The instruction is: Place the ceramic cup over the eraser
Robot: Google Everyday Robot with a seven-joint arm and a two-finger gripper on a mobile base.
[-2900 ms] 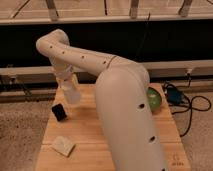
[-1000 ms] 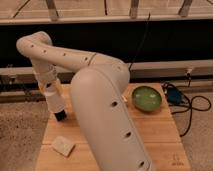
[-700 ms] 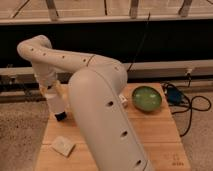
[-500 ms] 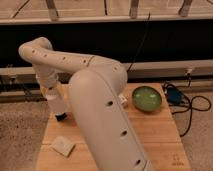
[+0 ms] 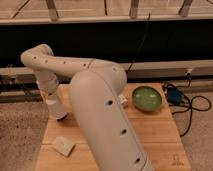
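ceramic cup directly under the tool

A green bowl sits at the wooden worktop's far right. A pale beige square pad lies near-left, below the tool. A blue device with black cables lies just off the right edge.

White ceramic cup under the gripper at the table's left edge, hiding the eraser
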